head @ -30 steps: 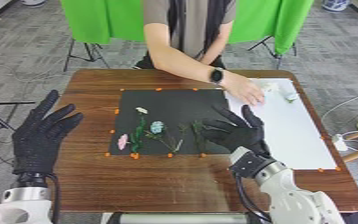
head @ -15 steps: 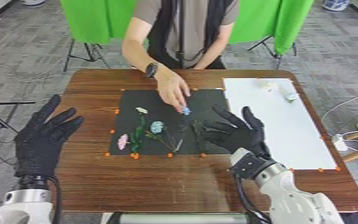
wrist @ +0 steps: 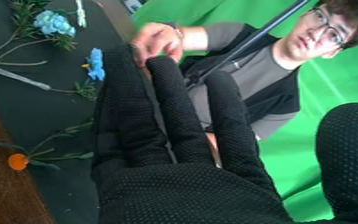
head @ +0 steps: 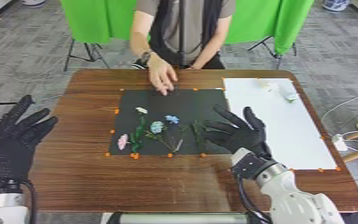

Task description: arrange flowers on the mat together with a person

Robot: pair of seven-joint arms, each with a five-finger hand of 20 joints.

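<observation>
Your L hand [head: 12,150] is by the desk's [head: 140,187] L edge, fingers up & loose; your R hand [head: 239,137] is at the blk mat's [head: 162,102] R side, fingers spread, nothing gripped. On the mat: pink flower [head: 123,142], white flower [head: 142,110], lt-blue flower [head: 157,127], small blue flower [head: 172,119]. Person's hand [head: 162,77] at far edge.

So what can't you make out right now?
- Head view: the mat under the right hand, covered by it.
- Head view: what the pale bits on the white sheet are; too small.
- Right wrist view: the sprig's tips, behind the right hand.
</observation>
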